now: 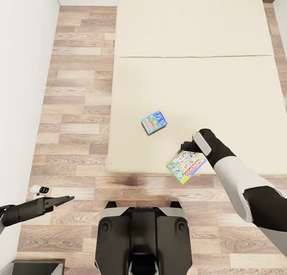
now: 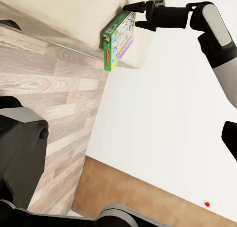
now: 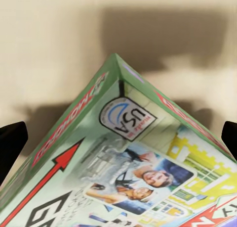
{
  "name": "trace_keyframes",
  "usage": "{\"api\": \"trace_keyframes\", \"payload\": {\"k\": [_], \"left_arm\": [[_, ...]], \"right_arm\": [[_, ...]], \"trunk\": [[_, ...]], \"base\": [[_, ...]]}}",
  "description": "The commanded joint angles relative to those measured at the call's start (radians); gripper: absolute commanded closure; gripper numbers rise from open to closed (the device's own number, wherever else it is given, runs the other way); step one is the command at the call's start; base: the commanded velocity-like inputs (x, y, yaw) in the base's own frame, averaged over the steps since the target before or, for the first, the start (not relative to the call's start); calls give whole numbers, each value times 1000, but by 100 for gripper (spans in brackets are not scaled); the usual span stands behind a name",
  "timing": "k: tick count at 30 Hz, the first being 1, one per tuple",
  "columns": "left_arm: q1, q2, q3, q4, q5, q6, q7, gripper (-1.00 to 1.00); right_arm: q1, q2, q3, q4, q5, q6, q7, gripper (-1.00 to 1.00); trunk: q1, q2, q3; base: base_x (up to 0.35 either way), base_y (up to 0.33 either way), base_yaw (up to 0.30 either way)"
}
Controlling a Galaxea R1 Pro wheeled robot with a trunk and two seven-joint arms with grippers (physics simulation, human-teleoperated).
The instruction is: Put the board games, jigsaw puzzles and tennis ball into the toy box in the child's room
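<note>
Board games are the business at this moment: two of them lie on the bed, and we are standing at its foot over the wood-plank floor. Our right hand is at the green-edged game box, which sits at the near edge of the mattress with one corner jutting out over the floor. In the left wrist view that box looks tipped up on its edge, and the right hand has its fingers spread on either side of the box's far corner. The right wrist view looks straight down on that corner with a dark fingertip at each side, both apart from the cardboard, so we judge the hand open and not yet gripping.

The light blue game box lies flat further in on the bed, well apart from the first one and untouched. Our left hand hangs low over the floor beside the white wall; its fingers are wide open, and it carries nothing.

We take this as the first pick-up from the bed. Next, the right hand needs to close squarely across the box's thickness, since a corner hold could let it swing or slip off the mattress edge.
</note>
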Motion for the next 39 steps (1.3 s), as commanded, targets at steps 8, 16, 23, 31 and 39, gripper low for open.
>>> {"api": "trace_keyframes", "payload": {"k": [8,16,23,31,39], "left_arm": [[0,1,0,0,0,11,-4,-100],[0,0,0,0,0,11,-4,-100],[0,0,0,0,0,11,-4,-100],[0,0,0,0,0,11,-4,-100],[0,0,0,0,0,11,-4,-100]], "right_arm": [[0,-1,9,4,-8,5,-7,-100],[1,-1,9,4,-8,4,-7,-100],[1,-3,9,4,-8,4,-7,-100],[1,-6,9,4,-8,4,-7,-100],[1,-6,9,4,-8,4,-7,-100]], "trunk": [[1,-1,-1],[1,-1,-1],[1,-1,-1],[1,-1,-1],[1,-1,-1]], "base": [[-1,0,0],[-38,0,0],[-5,0,0],[0,0,0],[0,0,0]]}}
